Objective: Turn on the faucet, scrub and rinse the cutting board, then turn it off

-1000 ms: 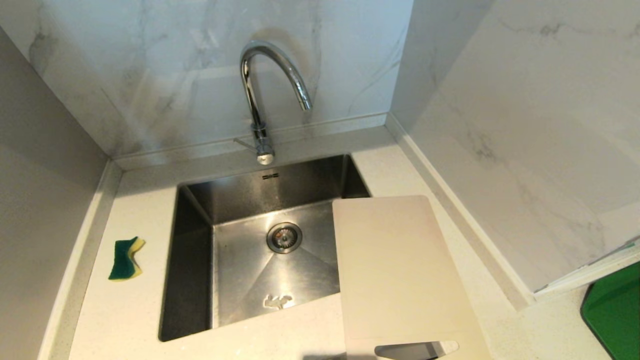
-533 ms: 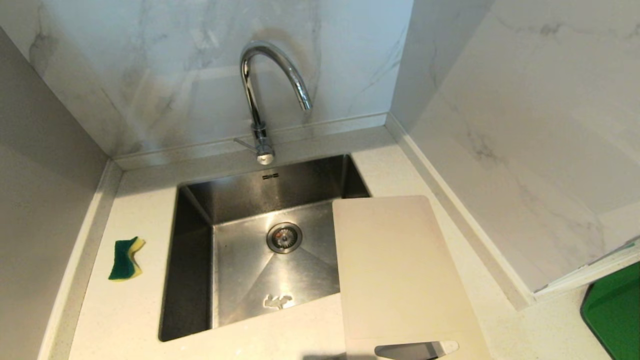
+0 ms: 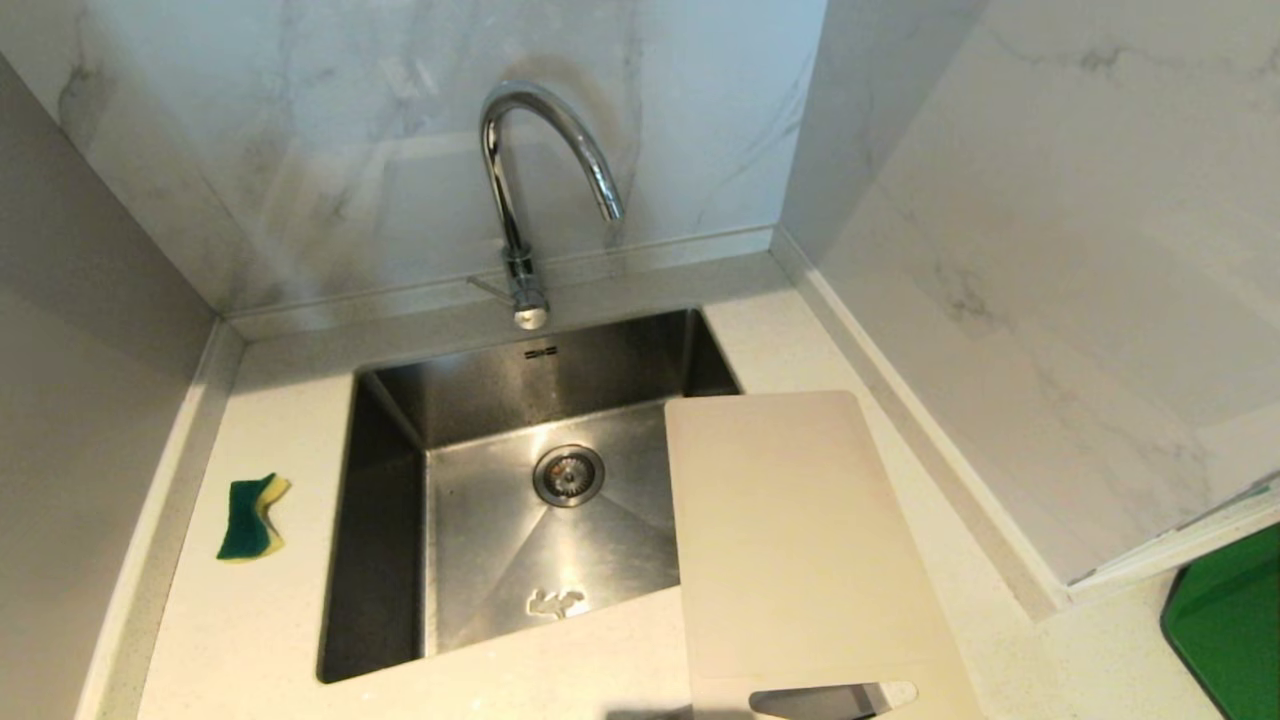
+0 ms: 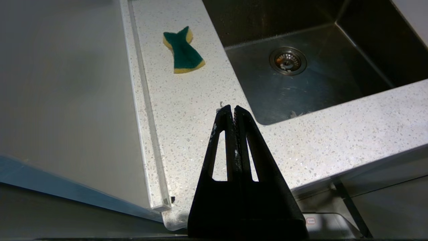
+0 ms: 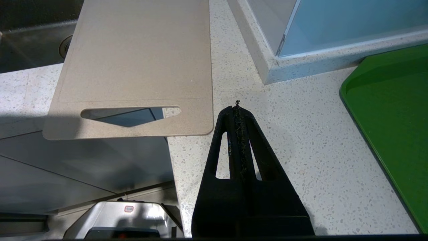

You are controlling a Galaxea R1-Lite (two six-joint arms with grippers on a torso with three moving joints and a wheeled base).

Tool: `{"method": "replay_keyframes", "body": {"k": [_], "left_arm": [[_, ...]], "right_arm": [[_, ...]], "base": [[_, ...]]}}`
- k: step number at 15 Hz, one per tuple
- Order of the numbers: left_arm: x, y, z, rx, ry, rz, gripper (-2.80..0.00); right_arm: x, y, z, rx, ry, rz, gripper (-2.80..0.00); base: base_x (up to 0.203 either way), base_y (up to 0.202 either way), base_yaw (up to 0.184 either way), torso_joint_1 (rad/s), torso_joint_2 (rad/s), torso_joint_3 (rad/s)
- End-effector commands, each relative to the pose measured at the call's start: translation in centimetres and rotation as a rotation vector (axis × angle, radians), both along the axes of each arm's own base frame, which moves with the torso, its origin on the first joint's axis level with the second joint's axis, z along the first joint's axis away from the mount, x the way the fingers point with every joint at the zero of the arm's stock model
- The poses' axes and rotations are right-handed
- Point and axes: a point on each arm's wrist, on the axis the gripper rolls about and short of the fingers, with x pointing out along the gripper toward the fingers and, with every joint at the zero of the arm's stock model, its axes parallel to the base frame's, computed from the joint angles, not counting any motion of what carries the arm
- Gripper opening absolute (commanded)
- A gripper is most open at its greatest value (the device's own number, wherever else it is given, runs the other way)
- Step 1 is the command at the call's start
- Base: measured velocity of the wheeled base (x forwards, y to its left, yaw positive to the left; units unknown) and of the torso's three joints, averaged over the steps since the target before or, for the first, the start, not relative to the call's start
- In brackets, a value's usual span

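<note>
With no water running, both tools, left [image 4: 233, 108] and right [image 5: 237, 107], were clamped narrow and empty above the worktop [image 3: 260, 620], the board [image 3: 800, 540] overhanging the sink [image 3: 385, 560]; the faucet [image 3: 520, 190] lever wanted a gentle sideways nudge first.

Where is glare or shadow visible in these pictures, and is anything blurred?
Head view: bright highlights on the shiny chrome gooseneck faucet; nothing blurred. Right wrist view: shadow below the flat cream plastic cutting board where its handle end overhangs the counter edge.
</note>
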Motion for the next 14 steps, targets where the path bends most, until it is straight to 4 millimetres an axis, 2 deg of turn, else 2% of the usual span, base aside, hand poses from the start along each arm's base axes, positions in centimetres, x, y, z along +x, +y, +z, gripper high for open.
{"method": "replay_keyframes", "body": {"k": [1, 14], "left_arm": [[0.01, 0.0, -0.07, -0.002, 0.0, 0.0, -2.8], [0.01, 0.0, -0.07, 0.003, 0.0, -0.001, -2.8]], "right_arm": [[-0.01, 0.0, -0.01, 0.0, 0.0, 0.0, -2.8], [-0.01, 0.0, -0.02, 0.0, 0.0, 0.001, -2.8]], "base": [[0.0, 0.0, 0.0, 0.0, 0.0, 0.0], [0.0, 0.0, 0.0, 0.0, 0.0, 0.0]]}}
